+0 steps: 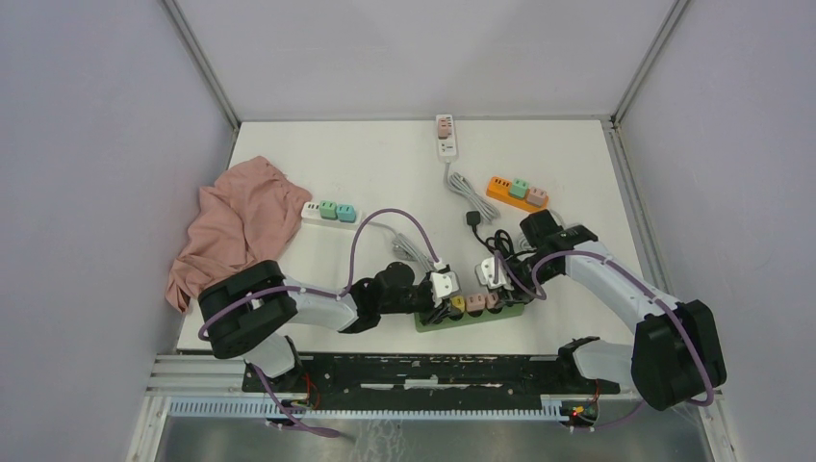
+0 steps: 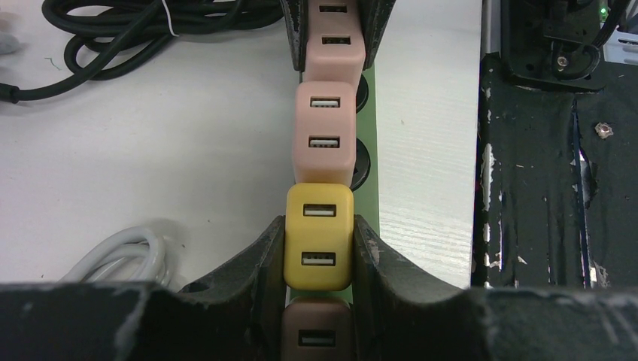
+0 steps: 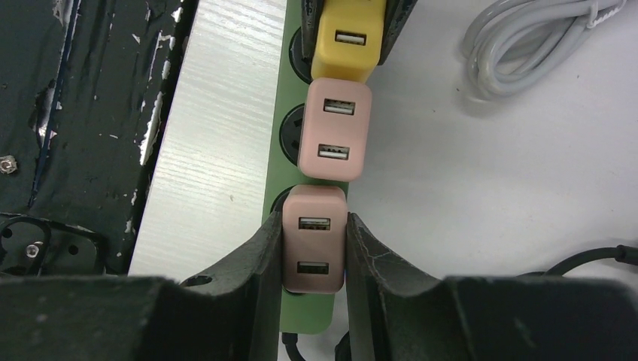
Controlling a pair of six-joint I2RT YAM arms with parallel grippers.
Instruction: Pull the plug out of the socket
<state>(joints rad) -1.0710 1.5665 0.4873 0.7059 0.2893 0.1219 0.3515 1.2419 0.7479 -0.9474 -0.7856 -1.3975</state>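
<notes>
A green power strip (image 1: pixel 470 318) lies near the table's front edge with a row of plugs in it. My left gripper (image 1: pixel 445 294) is shut on the yellow plug (image 2: pixel 318 237), a finger (image 2: pixel 259 259) on each side; the plug sits in the strip (image 2: pixel 367 135). My right gripper (image 1: pixel 496 279) is shut on the end pink plug (image 3: pixel 314 248), which also sits in the strip (image 3: pixel 280 150). One pink plug (image 2: pixel 325 128) stands free between them, seen too in the right wrist view (image 3: pixel 335 128). A darker plug (image 2: pixel 316 335) sits in shadow behind the yellow one.
A pink cloth (image 1: pixel 236 226) lies at the left. A white strip (image 1: pixel 329 211), an orange strip (image 1: pixel 516 192) and a far white strip (image 1: pixel 446 137) lie further back. A white cable (image 2: pixel 128 252) and black cable (image 2: pixel 113 22) lie beside the green strip. The black rail (image 1: pixel 414 371) runs along the near edge.
</notes>
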